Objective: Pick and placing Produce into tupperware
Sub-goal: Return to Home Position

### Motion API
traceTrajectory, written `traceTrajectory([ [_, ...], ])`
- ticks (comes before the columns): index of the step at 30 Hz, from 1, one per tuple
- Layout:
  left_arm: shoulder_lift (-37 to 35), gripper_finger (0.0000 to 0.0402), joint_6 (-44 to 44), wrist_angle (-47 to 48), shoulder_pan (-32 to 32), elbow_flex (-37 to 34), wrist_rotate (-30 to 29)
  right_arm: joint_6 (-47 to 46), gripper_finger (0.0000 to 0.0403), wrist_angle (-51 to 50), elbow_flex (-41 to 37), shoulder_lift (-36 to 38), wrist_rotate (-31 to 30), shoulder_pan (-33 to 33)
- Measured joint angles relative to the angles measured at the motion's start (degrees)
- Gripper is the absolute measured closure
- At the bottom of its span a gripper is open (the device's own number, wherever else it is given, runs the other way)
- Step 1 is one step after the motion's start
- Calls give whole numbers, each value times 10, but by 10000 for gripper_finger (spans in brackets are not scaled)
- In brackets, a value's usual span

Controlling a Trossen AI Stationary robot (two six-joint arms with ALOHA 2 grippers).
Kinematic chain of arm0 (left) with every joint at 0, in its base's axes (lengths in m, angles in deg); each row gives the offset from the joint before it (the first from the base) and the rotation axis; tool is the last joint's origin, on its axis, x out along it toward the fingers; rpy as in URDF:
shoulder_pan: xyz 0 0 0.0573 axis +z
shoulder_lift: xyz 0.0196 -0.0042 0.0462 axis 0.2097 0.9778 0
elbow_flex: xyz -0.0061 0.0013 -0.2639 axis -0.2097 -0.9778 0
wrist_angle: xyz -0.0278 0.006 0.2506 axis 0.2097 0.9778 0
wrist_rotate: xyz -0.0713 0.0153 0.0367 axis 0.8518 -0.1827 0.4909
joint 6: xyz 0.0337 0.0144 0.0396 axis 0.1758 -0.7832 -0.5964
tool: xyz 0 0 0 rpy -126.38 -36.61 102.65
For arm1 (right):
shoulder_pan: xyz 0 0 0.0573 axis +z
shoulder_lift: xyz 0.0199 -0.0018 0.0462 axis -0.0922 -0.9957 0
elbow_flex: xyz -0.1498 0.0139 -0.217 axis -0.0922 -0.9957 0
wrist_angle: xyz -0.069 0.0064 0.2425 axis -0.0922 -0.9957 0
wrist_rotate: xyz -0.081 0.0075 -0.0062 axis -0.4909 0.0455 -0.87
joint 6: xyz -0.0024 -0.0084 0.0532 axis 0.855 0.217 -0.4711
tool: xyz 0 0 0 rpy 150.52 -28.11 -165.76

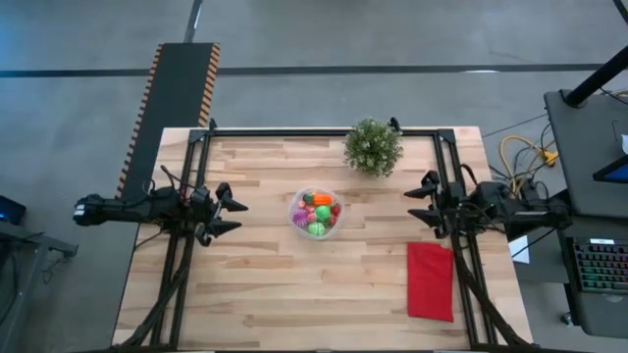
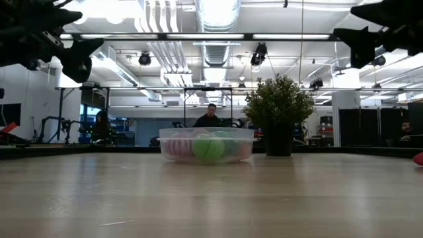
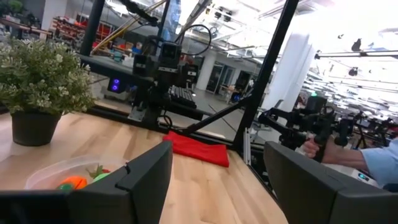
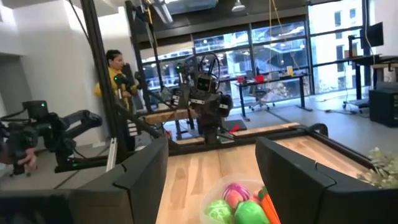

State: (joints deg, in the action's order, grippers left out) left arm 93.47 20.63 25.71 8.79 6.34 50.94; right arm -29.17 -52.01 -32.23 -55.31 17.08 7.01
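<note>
Table (image 1: pixel 255 284): wood planks, smooth, matt. Tupperware (image 1: pixel 291 208): clear translucent plastic, smooth. Produce (image 1: pixel 316 212): smooth, plastic-looking. Cloth (image 1: pixel 430 281), table's 4 o'clock: matt fabric.

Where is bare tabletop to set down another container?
Bare wood runs between the left gripper and the bowl, and from the bowl to the table edge opposite the plant, left of the red cloth. Tighter: between bowl and plant, and around the cloth by the right gripper.

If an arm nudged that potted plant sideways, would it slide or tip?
Pushed high, the potted plant likely tips: its bushy foliage spreads much wider than the narrow dark pot. A low push on the pot would probably slide it along the smooth wooden table.
</note>
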Motion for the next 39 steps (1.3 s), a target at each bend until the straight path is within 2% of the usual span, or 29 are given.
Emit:
traceTrajectory([
  [4, 0, 162, -1, 0, 0, 0, 0, 0, 167, 48, -37, 0, 0, 0],
  [10, 0, 162, -2, 0, 0, -1, 0, 4, 167, 33, -42, -1, -6, 0],
  [13, 0, 162, -2, 0, 0, -1, 1, 3, 167, 5, -42, 0, -11, 0],
  [17, 0, 162, -2, 0, 0, -1, 1, -42, 167, -53, -41, -2, -48, 0],
  [21, 1, 162, -2, 0, 0, -1, 1, -31, 168, -61, -41, -19, -11, 0],
  [27, 0, 162, -2, -6, 0, -1, 1, 0, 167, -61, -41, -49, -11, 0],
  [39, 0, 162, -2, -5, 0, -1, 1, -40, 168, -61, -41, -64, -11, 0],
])
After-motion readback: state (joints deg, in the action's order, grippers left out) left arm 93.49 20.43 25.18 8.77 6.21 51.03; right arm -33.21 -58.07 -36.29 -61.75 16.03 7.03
